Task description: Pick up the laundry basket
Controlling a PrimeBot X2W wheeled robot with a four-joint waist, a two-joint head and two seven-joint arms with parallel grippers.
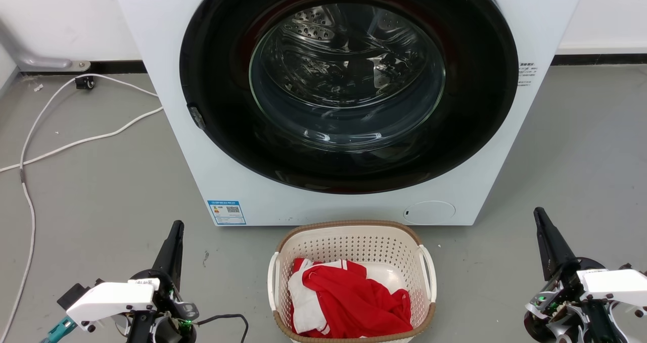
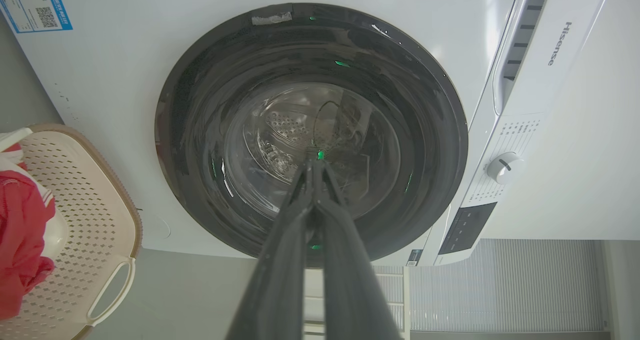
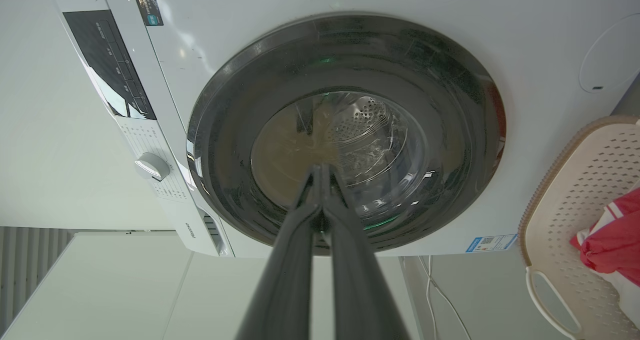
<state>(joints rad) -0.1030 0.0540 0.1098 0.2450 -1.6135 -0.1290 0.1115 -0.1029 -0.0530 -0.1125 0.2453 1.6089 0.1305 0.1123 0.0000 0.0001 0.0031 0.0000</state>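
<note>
1. The left tool has its two dark fingers pressed together with nothing between them. It is held well above the floor, pointing at the washer, well apart from the basket.
2. The right tool is in the same condition: fingers together, empty, and well apart from the basket on the other side.
3. The laundry basket stands upright on the floor between the two tools, just in front of the washer's foot. A red and white garment lies inside it.
4. Judgement: the reach has not begun, and the step in hand is the approach to the handles.
5. To do it well, each tool should spread its fingers first. Both then come inward at one pace, the left to the left handle and the right to the right handle.
6. The handle loops look thin and open, so a finger should pass through each before closing. The perforated wall will likely flex and is a poor place to grip.
7. The lift should be level on both sides. Otherwise the basket may tip and the garment slide.
8. The washer stands close behind, its round door apparently closed, so there is little room that way. Straight up looks safest.
9. A white cable lies on the floor to the left, well away from the basket. It is no obstruction.
</note>
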